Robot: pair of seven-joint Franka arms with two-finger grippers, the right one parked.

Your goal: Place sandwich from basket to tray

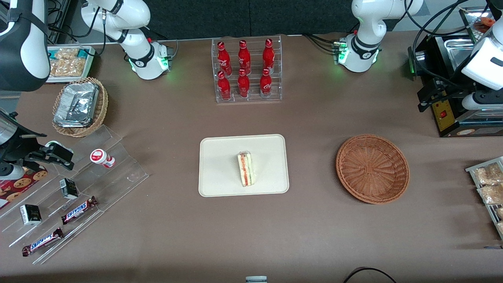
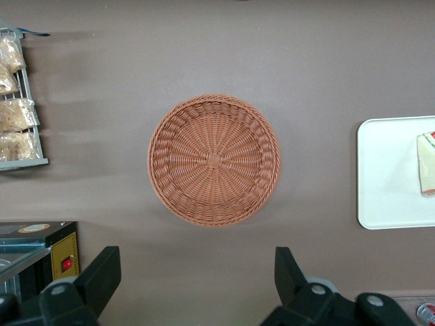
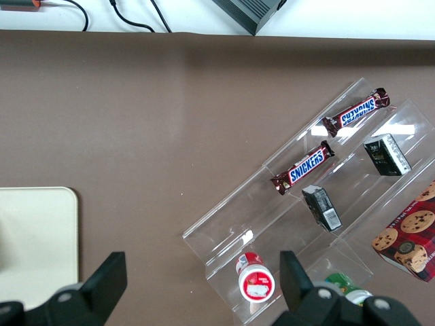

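The sandwich [image 1: 245, 169] lies on the cream tray [image 1: 220, 157] near the middle of the table; its edge also shows in the left wrist view [image 2: 427, 163], on the tray [image 2: 387, 176]. The reddish-brown basket [image 1: 372, 169] stands empty beside the tray, toward the working arm's end, and shows whole in the left wrist view [image 2: 213, 160]. My left gripper [image 1: 426, 94] hangs high over the table, farther from the front camera than the basket. It is open and empty [image 2: 197, 265], with its fingers [image 2: 102, 272] wide apart.
A clear rack of red bottles [image 1: 246, 70] stands farther from the front camera than the tray. A black appliance [image 1: 452, 114] and trays of bagged snacks [image 1: 489, 188] flank the basket at the working arm's end. A tan foil-packet basket [image 1: 78, 106] and an acrylic snack stand [image 1: 74, 196] lie toward the parked arm's end.
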